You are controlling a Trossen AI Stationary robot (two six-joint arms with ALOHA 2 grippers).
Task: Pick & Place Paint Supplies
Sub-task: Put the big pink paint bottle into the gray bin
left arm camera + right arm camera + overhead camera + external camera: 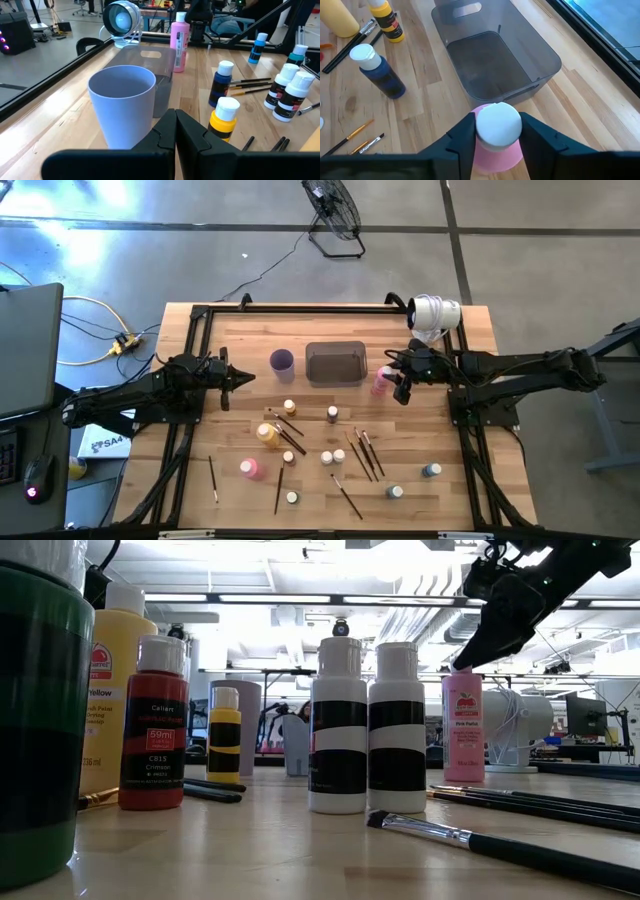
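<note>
In the low view, closest of all, a black and green bottle (40,710) fills the edge; next to it stand a big yellow bottle (112,690) with the word "Yellow" partly showing and a red bottle (154,725) that reads "Crimson", "59ml" and "CB15"; a brush (500,848) lies on the table (250,850) in front; two black and white bottles (365,730) stand a bit further back, and a small yellow and black bottle (224,735) stands behind them.

Further off is the tall pink bottle (463,730) with an apple picture and small pink words too tiny to read; the right gripper (497,131) sits around its white cap, its fingers (462,140) on both sides of the cap, close to it or just touching; the right wrist view shows this from above, with the grey tray (495,55) just past the bottle.

The left gripper (175,132) waits near the purple cup (125,107), its fingers pressed together; the high view alone shows a white box (103,443) off the table marked "SA4".
</note>
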